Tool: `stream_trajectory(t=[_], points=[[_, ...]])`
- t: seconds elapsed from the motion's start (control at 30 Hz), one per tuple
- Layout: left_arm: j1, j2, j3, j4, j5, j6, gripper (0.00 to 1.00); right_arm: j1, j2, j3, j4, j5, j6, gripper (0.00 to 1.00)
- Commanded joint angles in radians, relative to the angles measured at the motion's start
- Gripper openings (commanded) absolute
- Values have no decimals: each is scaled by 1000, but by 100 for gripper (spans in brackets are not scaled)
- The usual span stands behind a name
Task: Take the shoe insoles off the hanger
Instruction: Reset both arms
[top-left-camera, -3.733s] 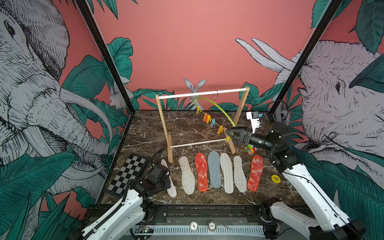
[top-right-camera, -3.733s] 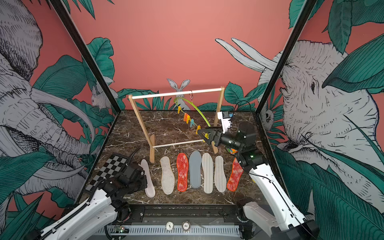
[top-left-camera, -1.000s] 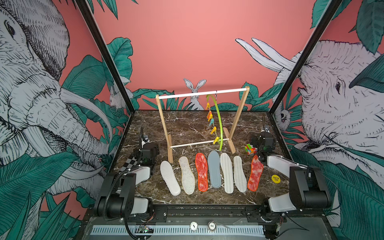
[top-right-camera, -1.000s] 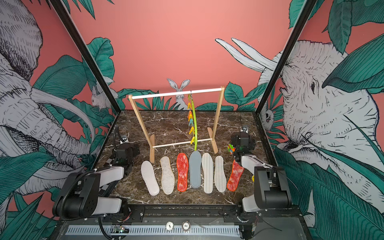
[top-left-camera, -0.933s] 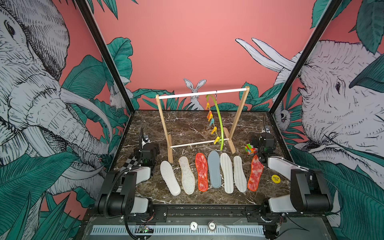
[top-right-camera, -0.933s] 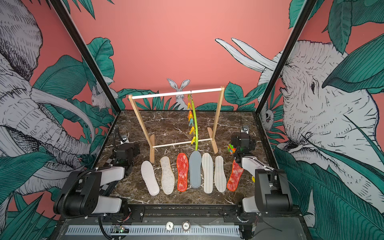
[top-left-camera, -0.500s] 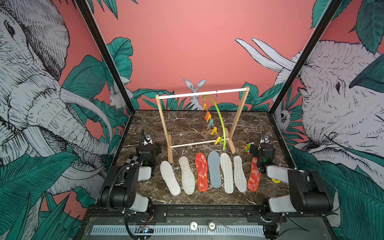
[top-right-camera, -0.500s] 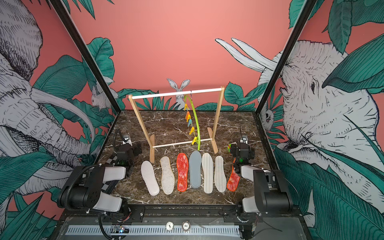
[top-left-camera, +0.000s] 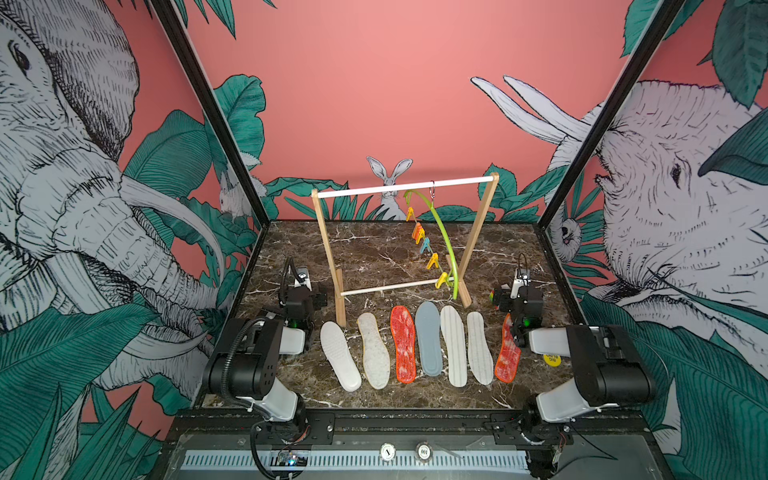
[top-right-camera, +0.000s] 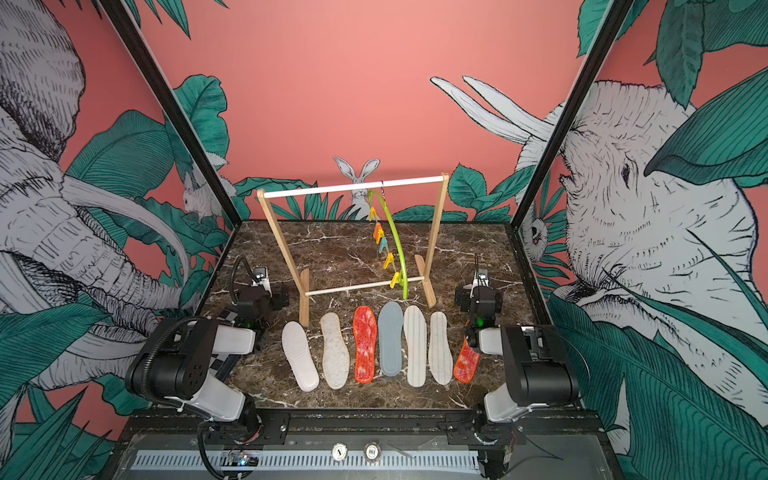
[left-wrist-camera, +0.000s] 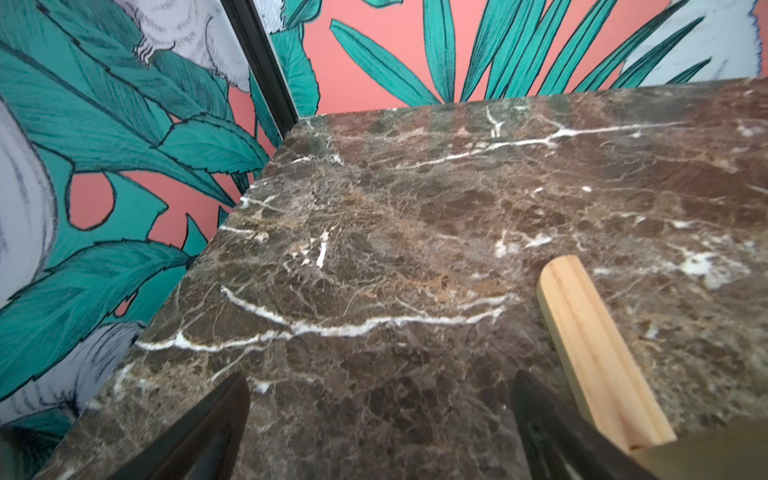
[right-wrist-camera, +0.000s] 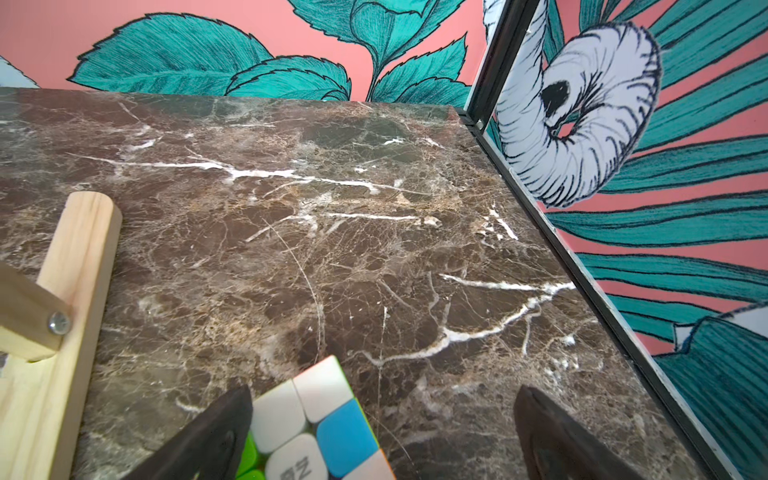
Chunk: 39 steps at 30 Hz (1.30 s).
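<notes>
The seven flat foot-shaped shoe insoles (top-left-camera: 428, 338) lie side by side on the dark brown marble tabletop (top-left-camera: 374, 249), just in front of the wooden frame rack (top-left-camera: 326, 249). The thin lime-green plastic hanger (top-left-camera: 445, 235) hangs from the rack's white bar, apart from them. The left gripper (left-wrist-camera: 380, 380) and right gripper (right-wrist-camera: 384, 392) sit low, fingers spread, grasping nothing. A multicoloured puzzle cube (right-wrist-camera: 320, 415) lies beside one right finger.

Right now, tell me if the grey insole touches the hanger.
Apart. In both top views a clear gap separates the grey insole from the hanger.
</notes>
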Motion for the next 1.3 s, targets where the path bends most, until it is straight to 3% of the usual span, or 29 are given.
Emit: stream_trajectory(t=[0.0, 0.93, 1.07, 1.27], points=[[6, -19, 19, -39, 13, 10, 100, 10, 3, 11, 20, 4, -16, 98], [7, -16, 15, -26, 12, 10, 100, 15, 0, 8, 24, 19, -16, 98], [8, -15, 17, -27, 11, 10, 100, 5, 9, 29, -4, -54, -32, 98], [7, -15, 18, -29, 12, 10, 100, 3, 4, 26, -7, -64, -33, 98]])
